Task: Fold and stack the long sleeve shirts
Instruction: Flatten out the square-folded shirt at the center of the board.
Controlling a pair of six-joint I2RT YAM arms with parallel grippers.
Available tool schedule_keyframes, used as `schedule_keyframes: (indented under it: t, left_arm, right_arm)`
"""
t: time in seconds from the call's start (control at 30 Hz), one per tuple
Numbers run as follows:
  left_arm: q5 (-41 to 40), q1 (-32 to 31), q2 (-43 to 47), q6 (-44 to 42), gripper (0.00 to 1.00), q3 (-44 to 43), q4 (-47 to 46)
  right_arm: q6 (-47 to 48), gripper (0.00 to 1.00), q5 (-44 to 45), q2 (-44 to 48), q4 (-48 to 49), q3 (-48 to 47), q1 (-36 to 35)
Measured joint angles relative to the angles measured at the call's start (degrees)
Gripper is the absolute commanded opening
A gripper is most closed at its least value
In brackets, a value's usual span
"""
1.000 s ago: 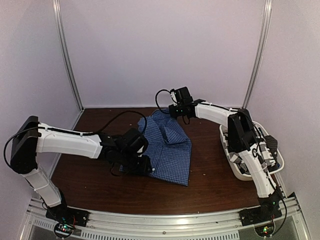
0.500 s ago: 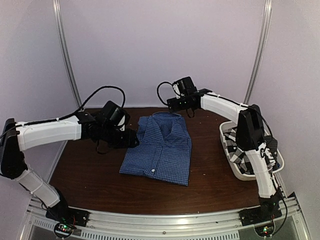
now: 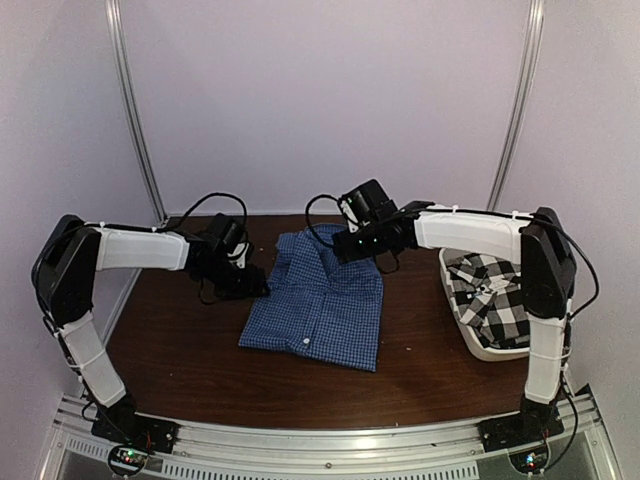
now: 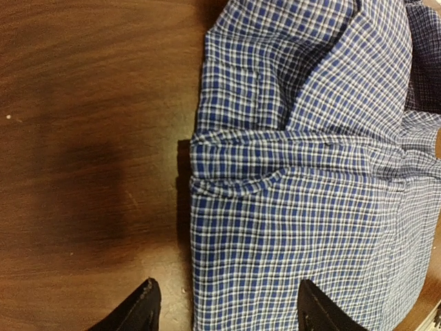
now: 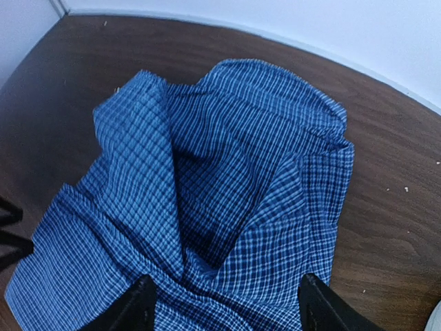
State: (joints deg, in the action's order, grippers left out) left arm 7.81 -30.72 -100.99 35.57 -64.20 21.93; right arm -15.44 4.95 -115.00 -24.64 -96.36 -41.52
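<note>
The blue gingham long sleeve shirt lies folded in a rectangle at mid-table, collar toward the back wall. My left gripper hovers at its left edge; in the left wrist view it is open, straddling the shirt's folded edge with nothing gripped. My right gripper hangs over the collar; in the right wrist view it is open above the spread collar, holding nothing. The black-and-white checked shirt lies crumpled in the tub.
A white plastic tub stands at the table's right edge. Dark wood tabletop runs around the blue shirt. White walls and metal posts close in the back and sides.
Both grippers have opened. My left arm drew back from the shirt's near-left corner to its upper left edge. My right arm swung aside, uncovering the tub, and rose over the collar.
</note>
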Motion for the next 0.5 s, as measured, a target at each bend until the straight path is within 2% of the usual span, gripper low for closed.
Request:
schedule_keyframes:
  t: [0.17, 0.3, 0.5]
  left_arm:
    - [2.32, -0.11, -1.11, -0.52, 0.64, 2.01, -2.95]
    - [3.39, -0.72, -1.11, -0.35, 0.59, 5.16, -4.48]
    - [3.82, -3.26, -1.07, 0.59, 0.44, 7.54, -6.38]
  right_arm:
    - [-1.99, 0.51, -1.36, 0.13, 1.05, 7.69, -0.96]
    - [-2.78, 0.50, -1.99, -1.40, 2.19, 8.57, -0.28]
    - [-2.64, 0.50, -3.39, -7.93, 3.45, 5.55, 2.10]
